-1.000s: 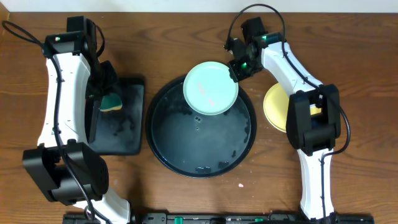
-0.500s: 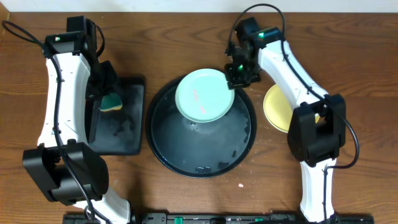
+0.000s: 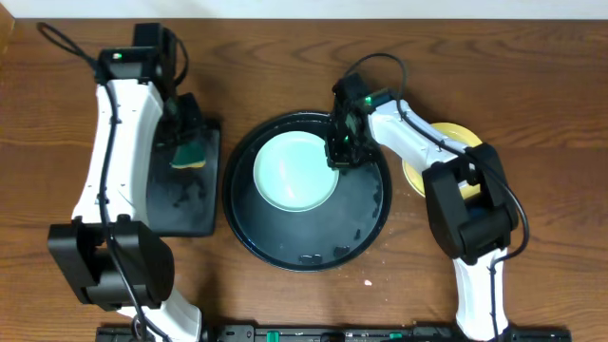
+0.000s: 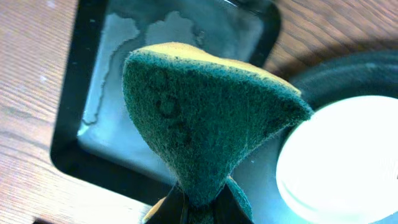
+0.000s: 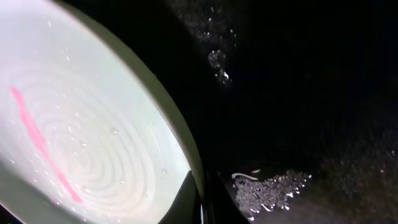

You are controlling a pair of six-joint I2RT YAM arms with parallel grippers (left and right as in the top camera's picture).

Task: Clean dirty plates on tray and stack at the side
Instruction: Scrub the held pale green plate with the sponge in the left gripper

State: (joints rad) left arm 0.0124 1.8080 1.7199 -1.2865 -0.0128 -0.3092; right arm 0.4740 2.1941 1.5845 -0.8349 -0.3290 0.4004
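A pale mint-green plate (image 3: pixel 294 171) lies inside the round black tray (image 3: pixel 366 223). My right gripper (image 3: pixel 339 152) is shut on the plate's right rim; the right wrist view shows the plate (image 5: pixel 81 124) with a pink streak on it and the rim pinched between my fingers (image 5: pixel 202 199). A pale yellow plate (image 3: pixel 426 169) lies on the table right of the tray, partly under my right arm. My left gripper (image 3: pixel 187 142) is shut on a green and yellow sponge (image 4: pixel 205 118), held above the rectangular black tray (image 3: pixel 180 204). A third plate is not in view.
The rectangular black tray (image 4: pixel 87 124) holds a film of water. The round tray's floor (image 5: pixel 311 93) is wet with droplets and foam. A small pink speck (image 3: pixel 367 281) lies on the wood table in front of the round tray.
My right gripper has carried the mint plate from the tray's far rim down and left into the tray. My left arm has shifted right and slightly back with the sponge.
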